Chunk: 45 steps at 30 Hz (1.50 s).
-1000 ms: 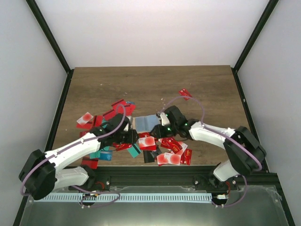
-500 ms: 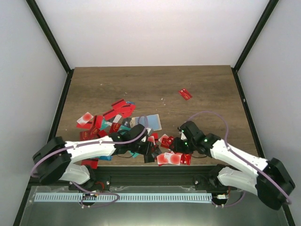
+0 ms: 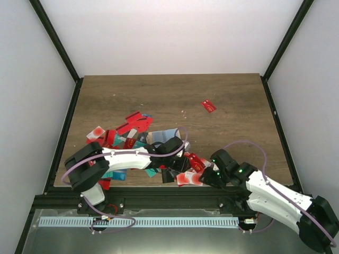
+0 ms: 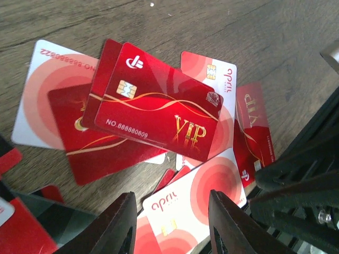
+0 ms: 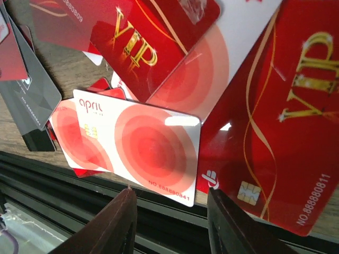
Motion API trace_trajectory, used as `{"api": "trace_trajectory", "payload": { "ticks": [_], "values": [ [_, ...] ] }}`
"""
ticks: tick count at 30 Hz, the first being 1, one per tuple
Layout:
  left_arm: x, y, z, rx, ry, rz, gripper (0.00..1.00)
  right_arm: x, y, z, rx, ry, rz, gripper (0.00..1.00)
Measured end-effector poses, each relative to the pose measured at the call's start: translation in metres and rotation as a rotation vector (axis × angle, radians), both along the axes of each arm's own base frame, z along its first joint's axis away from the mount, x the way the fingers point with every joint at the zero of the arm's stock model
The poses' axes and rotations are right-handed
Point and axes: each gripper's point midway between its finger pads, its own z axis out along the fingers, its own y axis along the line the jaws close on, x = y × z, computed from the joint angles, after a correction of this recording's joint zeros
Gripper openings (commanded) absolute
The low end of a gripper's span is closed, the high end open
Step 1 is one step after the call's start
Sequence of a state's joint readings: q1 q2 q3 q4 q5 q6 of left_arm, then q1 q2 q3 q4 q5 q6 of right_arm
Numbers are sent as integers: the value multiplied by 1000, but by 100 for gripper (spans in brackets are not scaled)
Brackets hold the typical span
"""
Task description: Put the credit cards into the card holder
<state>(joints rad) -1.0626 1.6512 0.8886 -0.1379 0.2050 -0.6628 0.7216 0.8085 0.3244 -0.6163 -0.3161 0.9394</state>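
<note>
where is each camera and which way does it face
top external: above and behind the bases, looking down on the table; left arm and right arm show.
left wrist: on the left arm, looking down at cards; open left hand at bottom.
right wrist: on the right arm, looking down at cards at the table's near edge; open right hand at bottom.
shared by both wrist views: red VIP card ending 809.

My overhead view is bright and evenly lit from above, shadows soft on the surface (image 3: 175, 95). Wrist views are sharp; a white glare patch marks one glossy card (image 5: 143, 151).
</note>
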Motion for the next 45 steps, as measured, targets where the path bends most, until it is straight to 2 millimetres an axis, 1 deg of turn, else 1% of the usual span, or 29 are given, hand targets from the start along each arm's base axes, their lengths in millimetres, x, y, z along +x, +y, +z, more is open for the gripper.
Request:
{"api": "trace_trajectory", "payload": {
  "ticks": [8, 14, 22, 28, 31, 34, 40, 45],
  "values": [
    [-4, -13, -26, 44, 30, -56, 39, -15, 1, -8, 61, 66, -28, 40],
    [-13, -19, -35, 58, 48, -93, 38, -15, 10, -8, 119, 79, -27, 40],
    [-24, -25, -35, 54, 49, -125, 38, -18, 14, -6, 156, 90, -33, 42],
    [-28, -28, -36, 52, 47, -138, 38, -31, 6, -9, 131, 135, -22, 43],
    [-28, -31, -35, 46, 47, -140, 38, -35, 3, -14, 119, 150, -20, 43],
    [-27, -32, -35, 42, 46, -140, 38, -40, 0, -23, 111, 170, -22, 43],
    [-27, -32, -35, 43, 46, -140, 37, -31, 10, -22, 170, 140, -32, 42],
    [-27, -32, -35, 43, 45, -139, 37, -25, 15, -21, 199, 129, -52, 40]
  ]
}}
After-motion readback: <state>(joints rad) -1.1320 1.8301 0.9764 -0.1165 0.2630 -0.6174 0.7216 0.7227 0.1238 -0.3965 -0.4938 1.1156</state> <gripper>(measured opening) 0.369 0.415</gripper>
